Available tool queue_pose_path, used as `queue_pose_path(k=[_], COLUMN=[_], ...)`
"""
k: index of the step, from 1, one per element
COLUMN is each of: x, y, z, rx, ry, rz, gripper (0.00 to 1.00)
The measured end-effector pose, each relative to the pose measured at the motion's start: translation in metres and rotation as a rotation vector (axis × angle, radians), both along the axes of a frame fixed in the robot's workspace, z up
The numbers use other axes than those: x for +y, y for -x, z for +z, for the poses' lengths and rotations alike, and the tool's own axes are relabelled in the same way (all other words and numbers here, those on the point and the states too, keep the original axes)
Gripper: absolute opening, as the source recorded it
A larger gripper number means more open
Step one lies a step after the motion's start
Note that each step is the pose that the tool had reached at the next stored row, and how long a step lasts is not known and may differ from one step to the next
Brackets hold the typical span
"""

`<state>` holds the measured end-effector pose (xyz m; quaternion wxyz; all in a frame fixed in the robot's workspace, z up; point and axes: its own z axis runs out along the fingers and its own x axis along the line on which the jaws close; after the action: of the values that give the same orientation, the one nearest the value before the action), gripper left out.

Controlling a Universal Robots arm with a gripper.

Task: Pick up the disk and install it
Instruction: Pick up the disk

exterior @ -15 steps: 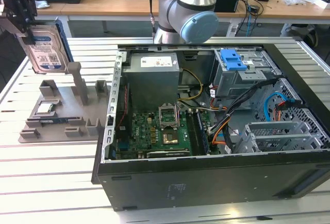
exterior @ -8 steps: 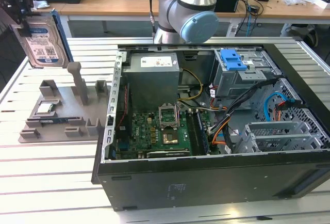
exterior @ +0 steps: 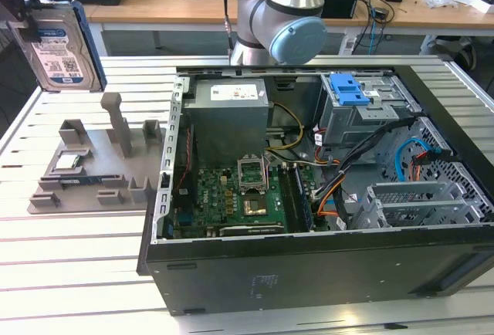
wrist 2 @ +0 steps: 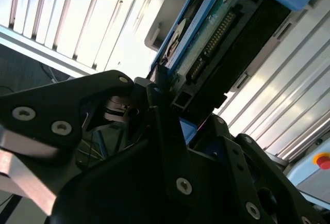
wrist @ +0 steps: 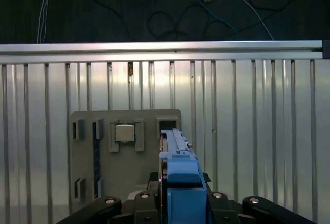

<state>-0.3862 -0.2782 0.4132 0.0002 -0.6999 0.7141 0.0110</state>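
The disk [exterior: 62, 45], silver with a white-and-blue label and a blue frame, hangs upright in the air at the exterior view's far left, above the grey fixture [exterior: 96, 161]. My gripper [exterior: 27, 22] is shut on it from the side. In the first wrist view the disk [wrist: 178, 164] shows edge-on between the black fingers [wrist: 149, 198], over the fixture [wrist: 149, 162]. The second wrist view shows its connector edge [wrist 2: 216, 43] clamped at the fingers [wrist 2: 160, 92].
The open computer case [exterior: 231, 281] lies at the exterior view's right, with a drive cage and light blue clip [exterior: 349, 88] at its back. A small square chip [wrist: 124, 132] sits in the fixture. The arm's joint [exterior: 282, 11] stands behind the case. The slatted table's edge [wrist: 165, 46] borders dark floor.
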Motion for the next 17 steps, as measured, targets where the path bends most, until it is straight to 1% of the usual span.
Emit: queue_pose_path(k=[3, 6, 17], x=[0.0000, 0.0000, 0.0000], y=[0.000, 0.000, 0.000], z=[0.0110, 0.0191, 0.0417], rx=[0.0000, 0.0000, 0.0000], ry=[0.0000, 0.0000, 0.0000], rz=[0.000, 0.000, 0.000], gripper=[0.37, 0.37, 0.37])
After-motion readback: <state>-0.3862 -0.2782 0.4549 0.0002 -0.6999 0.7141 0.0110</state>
